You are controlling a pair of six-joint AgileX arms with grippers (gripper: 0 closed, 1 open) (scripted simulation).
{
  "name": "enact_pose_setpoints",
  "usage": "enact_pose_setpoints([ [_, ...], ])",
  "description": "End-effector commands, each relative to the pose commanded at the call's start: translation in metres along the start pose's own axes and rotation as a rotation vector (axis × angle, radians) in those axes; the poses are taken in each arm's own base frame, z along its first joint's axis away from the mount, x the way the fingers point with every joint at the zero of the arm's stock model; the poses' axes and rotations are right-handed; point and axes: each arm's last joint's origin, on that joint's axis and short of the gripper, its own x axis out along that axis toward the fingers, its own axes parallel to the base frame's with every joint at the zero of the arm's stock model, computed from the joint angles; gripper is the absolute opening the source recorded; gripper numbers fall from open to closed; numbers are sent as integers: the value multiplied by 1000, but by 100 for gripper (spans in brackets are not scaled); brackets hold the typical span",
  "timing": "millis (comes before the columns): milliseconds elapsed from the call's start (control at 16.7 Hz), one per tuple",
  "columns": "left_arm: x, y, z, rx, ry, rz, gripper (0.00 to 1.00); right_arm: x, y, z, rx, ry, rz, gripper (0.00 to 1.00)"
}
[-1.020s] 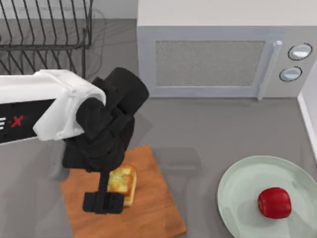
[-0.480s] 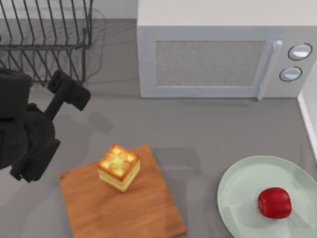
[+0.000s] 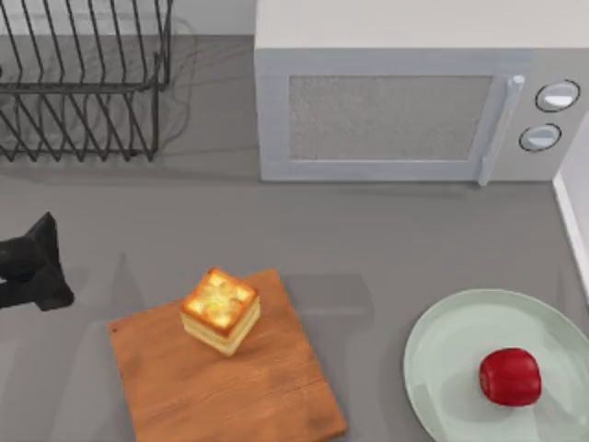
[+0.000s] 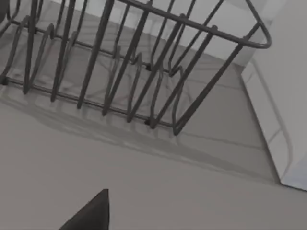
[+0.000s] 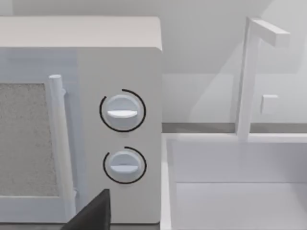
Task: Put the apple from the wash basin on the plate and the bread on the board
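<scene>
From up top, my left gripper [image 3: 32, 267] sits at the left edge of the table, and I honestly can't tell how wide its fingers are spread or whether it's got anything in them. To its right and a bit nearer the front is the board [image 3: 267, 396], with the bread [image 3: 220, 311] sitting upright on the board's back-left part, well apart from the gripper. Way further right is the plate [image 3: 442, 350] with the apple [image 3: 510, 376] resting on it. Behind the gripper is a wire rack [image 3: 83, 83], and the microwave [image 3: 396, 101] is off to its back right. The right wrist view faces the microwave's dials [image 5: 122, 111] and the basin [image 5: 230, 187] beside it.
</scene>
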Motion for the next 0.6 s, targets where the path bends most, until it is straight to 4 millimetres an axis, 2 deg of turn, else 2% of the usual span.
enact_pose_setpoints([
  [300, -18, 19, -17, 267, -222, 46, 100, 0, 0, 0, 0, 0, 0, 100],
  [600, -21, 24, -22, 352, -281, 72, 100, 0, 0, 0, 0, 0, 0, 100],
])
